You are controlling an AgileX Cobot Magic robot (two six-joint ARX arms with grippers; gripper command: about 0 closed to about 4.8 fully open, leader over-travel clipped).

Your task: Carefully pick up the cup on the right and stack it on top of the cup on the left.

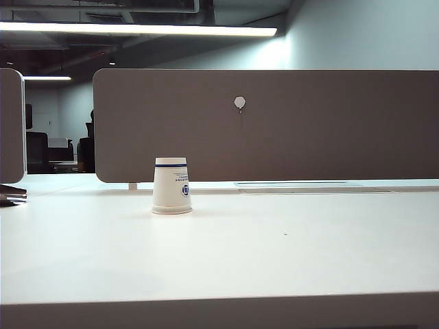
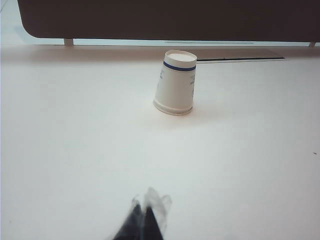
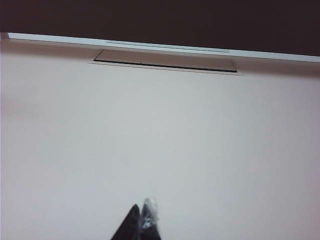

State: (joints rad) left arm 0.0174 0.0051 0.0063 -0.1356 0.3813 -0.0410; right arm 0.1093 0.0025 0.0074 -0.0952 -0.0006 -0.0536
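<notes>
A white paper cup [image 1: 171, 186] with a dark blue band near its top and a small blue emblem on its side stands upside down, rim on the white surface [image 1: 274, 253]; whether it is one cup or two stacked cannot be told. It is the only cup in sight. From the exterior view it sits left of the surface's middle, just in front of the long grey-brown partition panel [image 1: 274, 123] that runs along the far edge, and below and left of the small pale hook [image 1: 239, 103] fixed to that panel. The left hand [image 2: 146, 216] hangs low over the surface, well short of the cup, its dark fingers pressed together to a point with nothing between them. To the right of the cup, the right hand [image 3: 141, 220] is likewise low over bare surface, fingers closed together on nothing, facing a flat rectangular hatch [image 3: 165, 61] set in the surface at the foot of the partition.
</notes>
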